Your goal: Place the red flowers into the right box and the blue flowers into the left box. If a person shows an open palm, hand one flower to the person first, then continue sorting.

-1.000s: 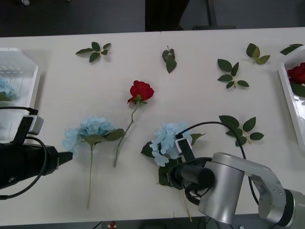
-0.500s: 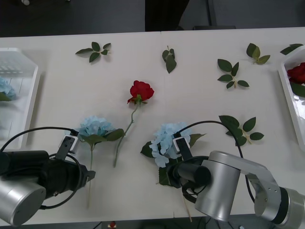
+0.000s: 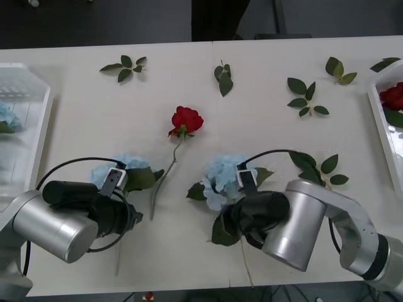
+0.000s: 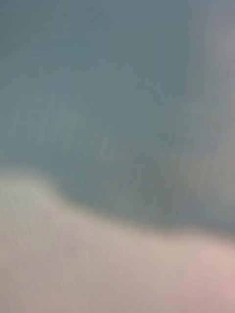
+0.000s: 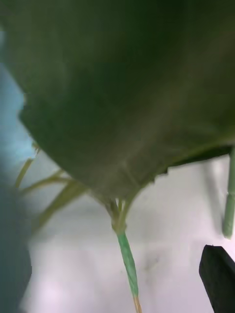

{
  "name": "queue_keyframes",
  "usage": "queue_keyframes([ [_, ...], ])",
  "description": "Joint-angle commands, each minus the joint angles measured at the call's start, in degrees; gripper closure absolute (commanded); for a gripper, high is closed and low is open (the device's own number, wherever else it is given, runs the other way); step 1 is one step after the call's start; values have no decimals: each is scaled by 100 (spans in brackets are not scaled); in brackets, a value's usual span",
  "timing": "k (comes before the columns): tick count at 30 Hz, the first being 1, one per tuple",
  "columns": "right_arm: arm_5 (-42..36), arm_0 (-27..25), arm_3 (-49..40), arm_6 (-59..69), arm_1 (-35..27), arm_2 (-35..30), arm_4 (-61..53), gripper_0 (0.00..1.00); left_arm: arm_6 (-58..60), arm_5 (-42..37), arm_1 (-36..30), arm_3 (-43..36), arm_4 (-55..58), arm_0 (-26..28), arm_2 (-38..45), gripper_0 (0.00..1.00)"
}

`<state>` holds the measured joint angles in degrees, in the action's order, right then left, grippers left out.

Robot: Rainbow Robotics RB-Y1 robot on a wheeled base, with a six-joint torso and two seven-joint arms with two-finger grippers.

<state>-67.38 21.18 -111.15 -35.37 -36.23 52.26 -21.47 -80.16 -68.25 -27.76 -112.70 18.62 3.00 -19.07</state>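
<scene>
Two blue flowers [image 3: 223, 179] lay on the worktop [image 3: 264, 138] beside a red rose [image 3: 186, 119], as both arms had swung in over them within a second, the left poised to pick, jaws open; the right jaws' state unclear.

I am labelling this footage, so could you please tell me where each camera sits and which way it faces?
Front view: above the arms, looking forward and down at the table; both arms show, over two blue hydrangeas.
Left wrist view: on the left wrist, close above the left hydrangea's stem and leaf; one dark fingertip shows.
Right wrist view: on the right wrist, too close to tell anything.
Shared: front and left wrist views both show the left hydrangea.
</scene>
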Motion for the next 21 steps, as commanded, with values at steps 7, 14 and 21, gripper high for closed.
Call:
queue_keyframes([
  [7,94,149,-109,-2044,-297,-2265,-1782,100,378,479,122,327,-60,-221,-202,91],
  [14,340,369,-109,-3275,-288,-3073,-2748,100,378,479,122,160,-219,-212,-202,100],
  [21,1043,835,-56,-4215,-183,-3196,-3478,100,378,462,25,-147,-430,-168,-202,100],
])
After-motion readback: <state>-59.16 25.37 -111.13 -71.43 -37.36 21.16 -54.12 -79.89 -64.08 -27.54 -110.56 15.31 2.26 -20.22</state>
